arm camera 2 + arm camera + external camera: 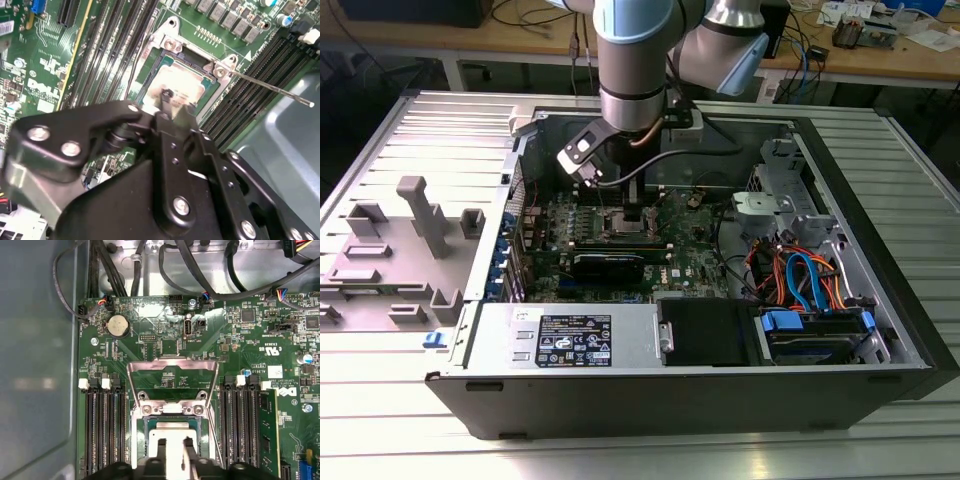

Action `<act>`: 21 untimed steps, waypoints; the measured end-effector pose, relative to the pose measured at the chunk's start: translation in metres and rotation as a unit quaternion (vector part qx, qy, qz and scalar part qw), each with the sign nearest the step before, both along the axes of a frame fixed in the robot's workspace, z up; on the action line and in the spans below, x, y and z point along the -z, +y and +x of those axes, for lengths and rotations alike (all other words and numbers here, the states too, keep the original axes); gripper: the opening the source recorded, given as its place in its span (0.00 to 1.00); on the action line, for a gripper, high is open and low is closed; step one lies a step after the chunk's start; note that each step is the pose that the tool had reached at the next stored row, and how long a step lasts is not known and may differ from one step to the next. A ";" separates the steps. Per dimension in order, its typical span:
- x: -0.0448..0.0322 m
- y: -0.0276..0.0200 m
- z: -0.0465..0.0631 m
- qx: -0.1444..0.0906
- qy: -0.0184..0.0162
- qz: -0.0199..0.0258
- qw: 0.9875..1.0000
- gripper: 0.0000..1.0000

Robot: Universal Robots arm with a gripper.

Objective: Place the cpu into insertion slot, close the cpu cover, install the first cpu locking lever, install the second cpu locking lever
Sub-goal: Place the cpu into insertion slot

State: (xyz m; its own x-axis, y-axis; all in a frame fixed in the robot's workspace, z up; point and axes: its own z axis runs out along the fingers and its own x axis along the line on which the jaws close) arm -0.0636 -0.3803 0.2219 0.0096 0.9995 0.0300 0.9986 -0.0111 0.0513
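**Gripper low over the socket, cpu lying in it, cover raised**

In the exterior view the arm reaches down into the open computer case and sets the gripper right over the insertion slot. In the first wrist view the cpu lies flat inside the insertion slot, silver-grey top up, with the gripper directly above it. The claw is not clamped on the chip.

The cpu cover stands tilted up off the socket. It is hinged on the side toward the coin cell battery, and green motherboard shows through its window. Raised this way, it probably leaves the socket open from above for the chip to go in.

In the second wrist view one locking lever sticks out from a socket corner as a thin rod. Its long axis runs out over the memory slots toward the case wall, so it looks unlatched, which fits the cover being up.

The cpu is square and has no long axis to speak of. Its edges run parallel to the socket rim and to the memory slots on either side, and it looks level, not cocked on a corner.
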 end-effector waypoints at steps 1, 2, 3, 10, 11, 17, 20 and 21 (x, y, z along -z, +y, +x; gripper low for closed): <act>0.0000 0.0000 0.000 0.000 0.000 0.000 1.000 0.23; 0.0000 0.0001 0.000 0.000 0.000 0.000 1.000 0.17; 0.0000 0.0000 0.001 0.000 0.001 0.000 1.000 0.11; 0.0000 0.0001 0.002 0.000 0.002 0.000 1.000 0.11; 0.0000 0.0001 0.002 0.000 0.002 0.000 1.000 0.11; 0.0000 0.0001 0.003 0.000 0.003 0.000 1.000 0.11; 0.0000 0.0001 0.004 0.000 0.004 0.000 1.000 0.11; 0.0000 0.0000 0.004 0.000 0.005 0.001 1.000 0.11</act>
State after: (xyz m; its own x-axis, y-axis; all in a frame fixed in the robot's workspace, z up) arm -0.0592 -0.3803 0.2219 0.0098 0.9995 0.0310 0.9991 -0.0111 0.0421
